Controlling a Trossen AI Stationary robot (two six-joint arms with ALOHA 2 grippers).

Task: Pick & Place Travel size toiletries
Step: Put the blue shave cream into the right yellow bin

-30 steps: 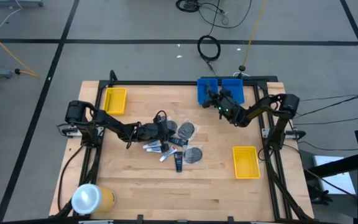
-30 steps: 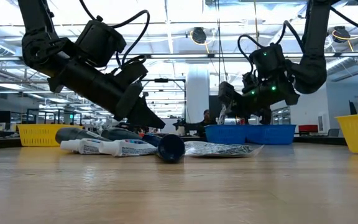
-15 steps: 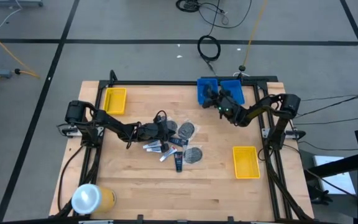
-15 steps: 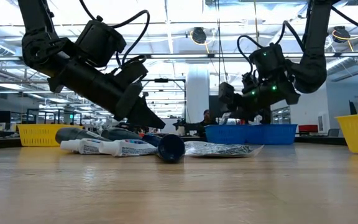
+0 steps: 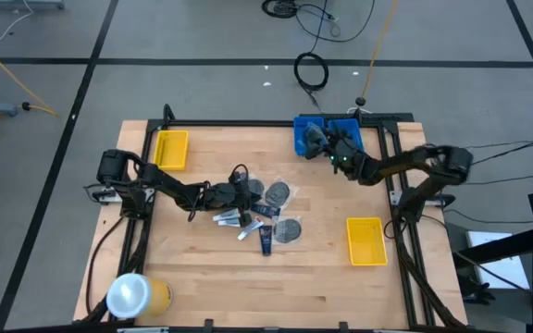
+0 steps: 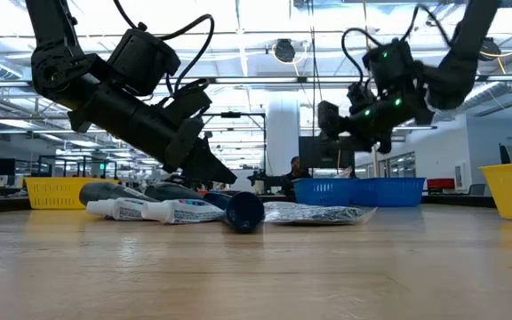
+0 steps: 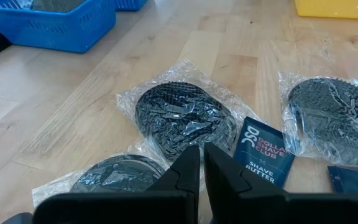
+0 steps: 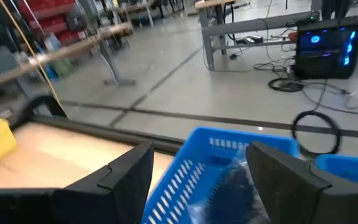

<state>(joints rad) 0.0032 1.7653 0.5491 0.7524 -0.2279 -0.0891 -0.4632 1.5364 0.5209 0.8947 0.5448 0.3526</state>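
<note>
The travel size toiletries lie in a heap mid-table: grey discs in clear bags, white tubes, a dark tube and blue sachets. My left gripper is shut, low over the heap, its tips between two bagged discs. My right gripper hangs open above the blue bin at the far edge. Nothing is between its fingers. A bagged dark item lies in that bin. My left gripper slants down from the table's left side with its shut fingertips right at the clear bags. I cannot tell whether they touch a bag.
A yellow bin stands at the far left and another at the right. A big yellow tub with a white lid stands at the near left corner. Bare wood lies along the near edge.
My right gripper has opened and let go of the clear-bagged item it held over the blue bin. It has then risen and gone a little toward the far edge.
</note>
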